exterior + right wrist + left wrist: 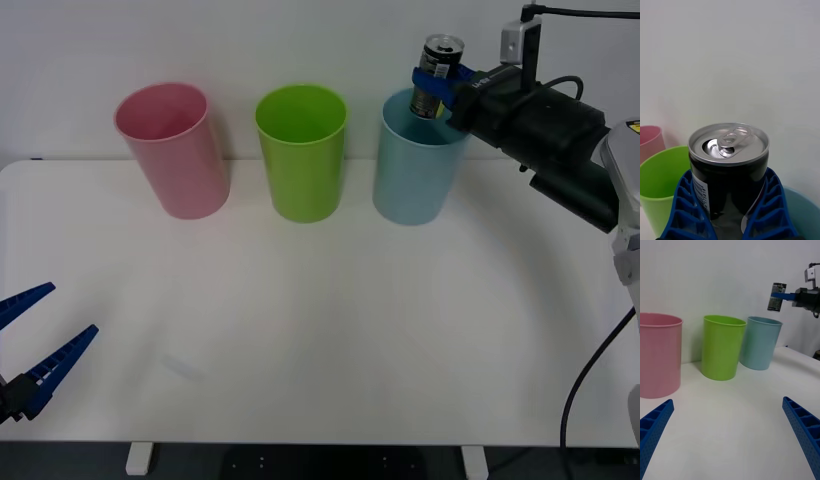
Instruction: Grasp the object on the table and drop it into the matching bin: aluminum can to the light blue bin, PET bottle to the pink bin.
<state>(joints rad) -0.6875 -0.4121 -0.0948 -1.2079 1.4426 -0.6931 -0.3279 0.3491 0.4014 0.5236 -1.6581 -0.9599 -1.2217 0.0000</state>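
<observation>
While the right gripper (pixel 440 80) sits in the upper right of the front view, its blue fingers (pixel 769 210) are clamped on the middle of the can (pixel 438 75), one on each flank, and the can stands upright with its silver top and pull tab facing up. It hangs in the air just above the rim of the light blue bin (pixel 415 170), toward the bin's far right edge. The can looks small, stiff and light, with smooth curved walls that could slip or dent under a hard squeeze, so a grip across the middle of the body, as here, seems the safest hold. Beside the blue bin stand a green bin (pixel 302 150) and the pink bin (pixel 172 150) on the white desk (pixel 320 330). At lower left the left gripper (pixel 35 345) waits well above the desk, fingers spread apart and holding nothing.
</observation>
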